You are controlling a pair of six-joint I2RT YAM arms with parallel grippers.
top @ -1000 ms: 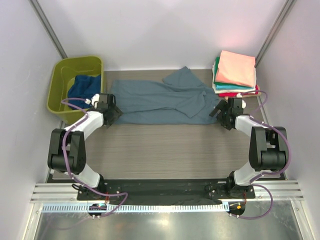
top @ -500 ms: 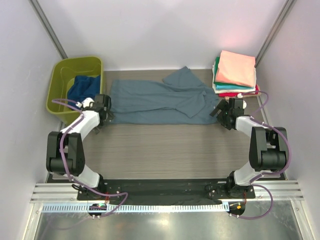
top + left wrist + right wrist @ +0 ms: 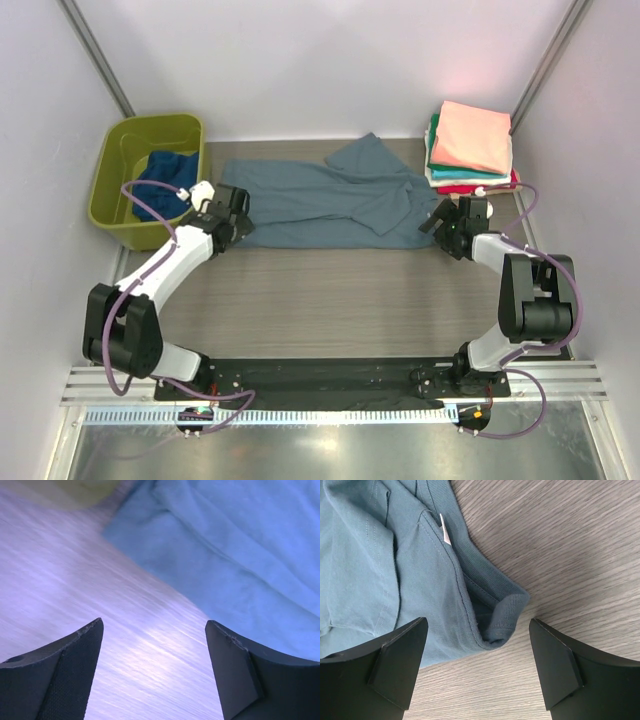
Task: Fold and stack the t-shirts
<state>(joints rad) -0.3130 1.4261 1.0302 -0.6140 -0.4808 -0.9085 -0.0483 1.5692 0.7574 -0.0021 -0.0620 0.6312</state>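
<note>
A dusty grey-blue t-shirt [image 3: 320, 200] lies spread out and rumpled across the back of the table. My left gripper [image 3: 238, 222] is open at its near left corner. In the left wrist view [image 3: 154, 625] bare table lies between the jaws and the shirt [image 3: 240, 555] is up and right. My right gripper [image 3: 440, 222] is open at the shirt's right end. In the right wrist view [image 3: 479, 622] the jaws straddle the curled collar [image 3: 505, 610]. A folded stack with the salmon pink shirt [image 3: 472, 135] on top sits at the back right. The navy shirt [image 3: 165, 175] lies in the tub.
The olive-green tub [image 3: 120, 200] stands at the back left, close to my left arm. Teal, white and red edges show under the pink shirt [image 3: 470, 182]. Grey walls close in the table on three sides.
My left gripper has risen a little above the shirt's near left corner. The right arm and the shirts have not moved.
</note>
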